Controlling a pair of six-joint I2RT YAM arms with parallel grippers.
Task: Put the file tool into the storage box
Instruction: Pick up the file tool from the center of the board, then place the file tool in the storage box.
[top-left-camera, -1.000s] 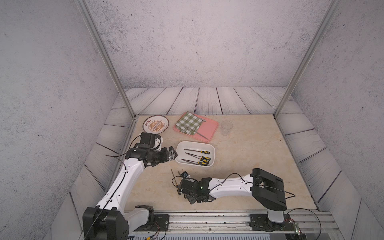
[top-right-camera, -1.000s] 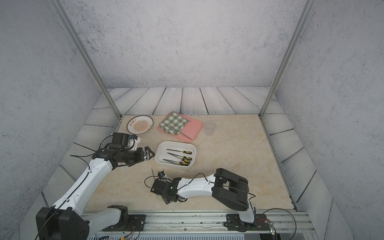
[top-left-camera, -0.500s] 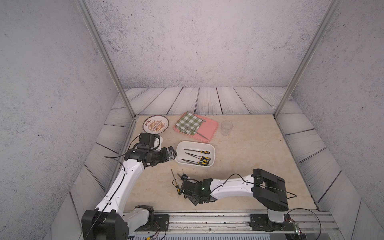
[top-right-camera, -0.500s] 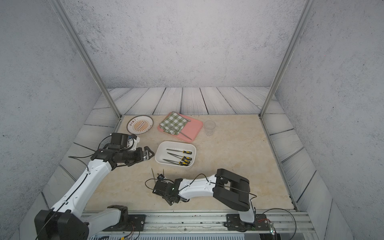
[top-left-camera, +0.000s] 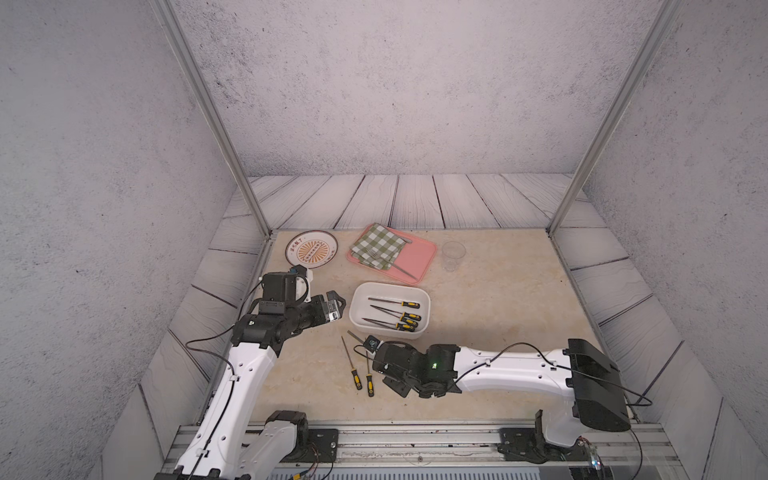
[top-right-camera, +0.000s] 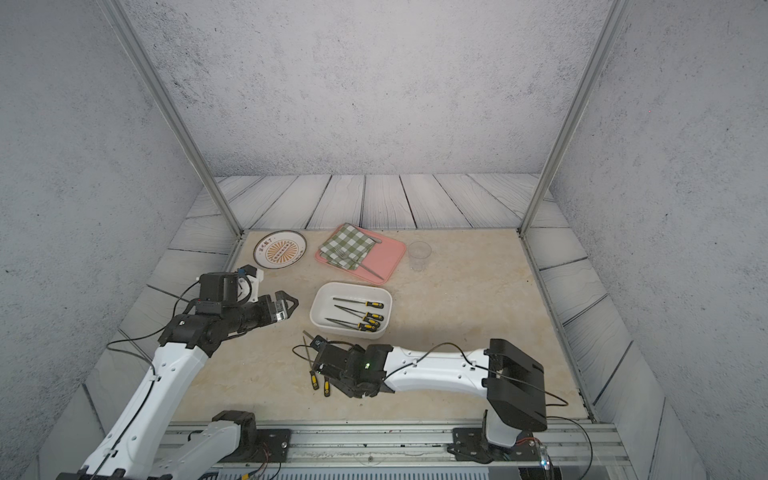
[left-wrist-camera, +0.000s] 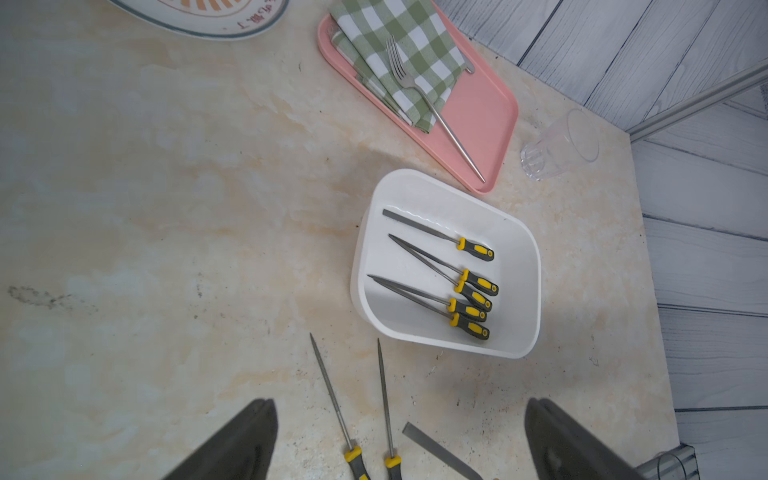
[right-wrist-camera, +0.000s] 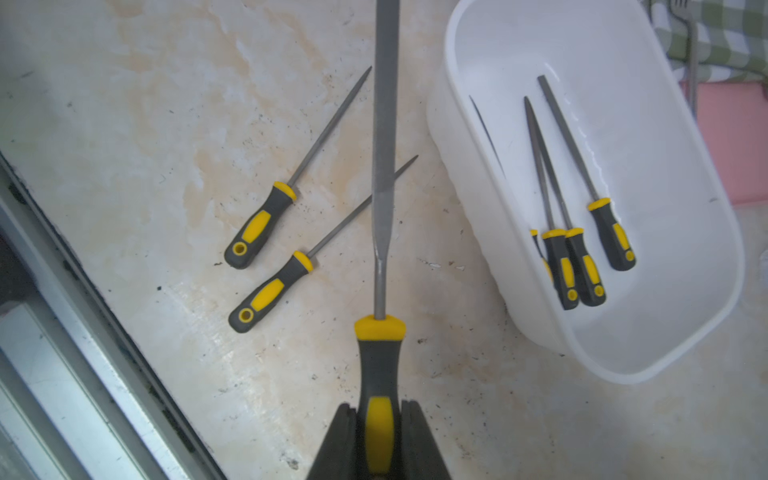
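Right gripper (right-wrist-camera: 380, 409): closed on the black-and-yellow handle of the flat file (right-wrist-camera: 384, 166), one jaw on each side near the butt end, with the blade running straight out ahead.
Left gripper (left-wrist-camera: 401, 401): spread wide and holding nothing, over the left side of the table (top-left-camera: 519, 332), looking down on the box.
Flat file, place: near the table's front edge, left of centre, just in front of the storage box (right-wrist-camera: 665, 187). Its blade passes over the tip of a thin file (right-wrist-camera: 270, 291). Whether the blade is lifted clear of the surface I cannot tell.
Storage box: left of the table's centre, with five files (left-wrist-camera: 476, 250) lying in it, handles toward its right end.
Loose on the table: the thin file and a second thin file (right-wrist-camera: 259, 224) beside it, both near the front edge.
Handling: likely light, stiff steel that will not bend. The toothed blade is narrow and poor to pinch, while the rubbery handle should give good friction.
Where to hold: the handle, as now. Gripped this far back, the long blade may tip downward in the jaws.
Placing: the box looks barely longer than a file, so the blade probably needs lining up with its long side.
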